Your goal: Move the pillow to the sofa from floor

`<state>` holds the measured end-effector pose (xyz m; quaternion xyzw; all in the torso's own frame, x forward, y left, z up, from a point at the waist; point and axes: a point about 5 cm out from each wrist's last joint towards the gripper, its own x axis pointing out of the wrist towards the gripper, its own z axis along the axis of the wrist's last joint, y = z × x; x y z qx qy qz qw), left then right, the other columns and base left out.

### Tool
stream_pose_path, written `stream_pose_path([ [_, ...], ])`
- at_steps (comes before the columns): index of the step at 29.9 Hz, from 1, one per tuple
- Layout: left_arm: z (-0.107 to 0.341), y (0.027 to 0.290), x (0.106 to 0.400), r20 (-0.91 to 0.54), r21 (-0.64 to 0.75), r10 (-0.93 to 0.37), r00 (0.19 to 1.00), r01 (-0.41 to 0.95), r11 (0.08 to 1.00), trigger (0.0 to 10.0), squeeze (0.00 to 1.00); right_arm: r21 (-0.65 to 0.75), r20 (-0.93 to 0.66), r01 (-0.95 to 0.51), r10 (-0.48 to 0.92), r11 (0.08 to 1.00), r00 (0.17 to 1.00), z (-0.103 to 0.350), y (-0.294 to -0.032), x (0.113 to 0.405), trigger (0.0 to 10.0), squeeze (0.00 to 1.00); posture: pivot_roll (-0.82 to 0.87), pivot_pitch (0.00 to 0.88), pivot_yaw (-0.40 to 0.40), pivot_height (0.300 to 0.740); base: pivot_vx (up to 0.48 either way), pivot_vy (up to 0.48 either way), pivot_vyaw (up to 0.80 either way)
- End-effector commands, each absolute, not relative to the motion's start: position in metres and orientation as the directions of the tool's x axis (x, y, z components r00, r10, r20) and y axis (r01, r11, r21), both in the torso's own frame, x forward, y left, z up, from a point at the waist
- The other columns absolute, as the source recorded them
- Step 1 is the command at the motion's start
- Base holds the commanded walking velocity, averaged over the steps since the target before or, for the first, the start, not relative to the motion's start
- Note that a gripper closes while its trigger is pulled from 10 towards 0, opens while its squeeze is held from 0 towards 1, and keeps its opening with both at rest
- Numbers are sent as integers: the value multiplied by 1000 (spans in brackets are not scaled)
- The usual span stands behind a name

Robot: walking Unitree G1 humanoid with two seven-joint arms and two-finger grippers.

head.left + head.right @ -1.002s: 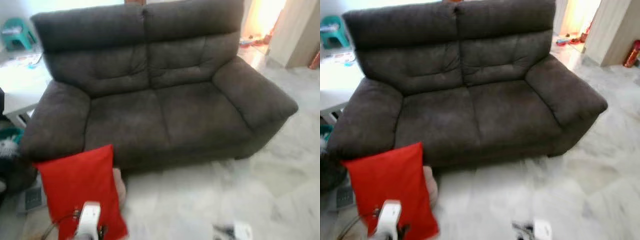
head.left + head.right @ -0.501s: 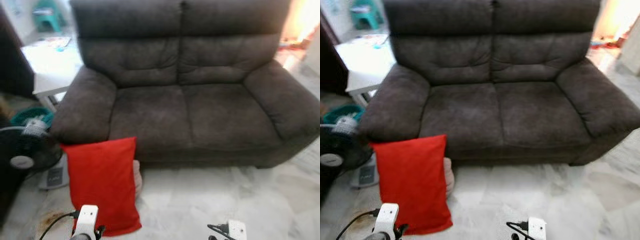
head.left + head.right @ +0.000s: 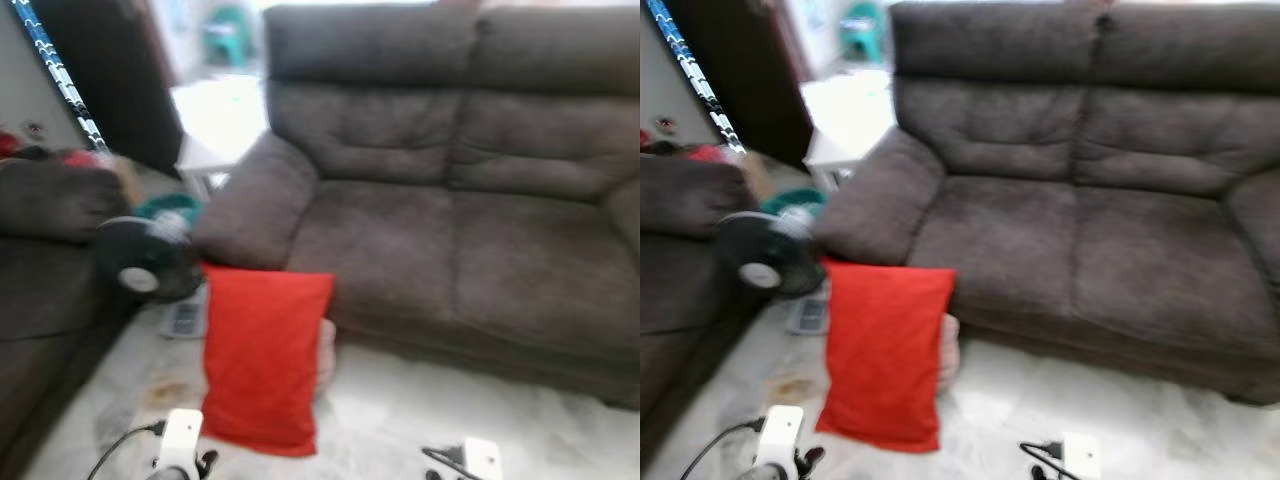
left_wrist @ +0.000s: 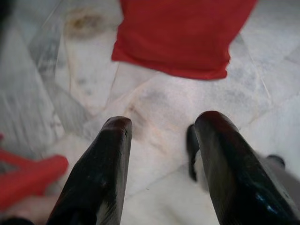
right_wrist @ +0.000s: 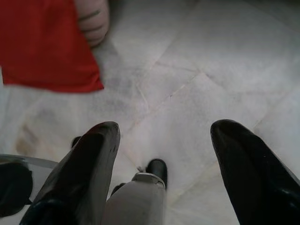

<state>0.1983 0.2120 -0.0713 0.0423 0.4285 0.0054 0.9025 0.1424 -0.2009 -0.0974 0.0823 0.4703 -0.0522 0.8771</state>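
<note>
The approach is under way: the pillow [image 3: 262, 362] leans on the sofa [image 3: 440, 240] front, both pincers, left [image 4: 159, 136] and right [image 5: 164, 140], gape empty above the floor [image 5: 197, 79], so next comes reaching down to grip it.

One red rectangular fabric pillow [image 3: 262, 360] on the pale marble floor [image 3: 400, 420]. One small pinkish cushion [image 3: 948, 350] partly behind it. Two dark grey-brown upholstered sofas: the two-seat sofa [image 3: 450, 220] ahead and a second sofa [image 3: 45, 260] at left. One black round electric fan [image 3: 148, 262]. One white low table [image 3: 222, 125]. One teal plastic stool [image 3: 226, 32]. Two grippers: left gripper [image 4: 161, 136], right gripper [image 5: 164, 140], each with two black fingers spread apart.
</note>
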Motion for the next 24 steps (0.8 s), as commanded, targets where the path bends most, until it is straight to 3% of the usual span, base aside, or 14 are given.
stream_pose_path([
  [1, -73, 219, 193, -786, 106, 60, 615, 39, 994, 10000, 0, 119, -825, 158, 9, 980, 566, -96, -192, 149, 10000, 0, 54, 3, 8, 740, 0, 0, 800],
  [12, -73, 219, 193, -786, 107, 55, 616, 48, 993, 10000, 0, 116, -826, 154, 9, 981, 564, -96, -192, 149, 10000, 0, 54, 3, 6, 740, 0, 0, 782],
  [24, -73, 220, 192, -788, 118, 63, 612, 50, 992, 10000, 0, 134, -826, 184, 7, 974, 564, -97, -192, 147, 10000, 0, 59, 2, 3, 740, 0, 0, 0],
])
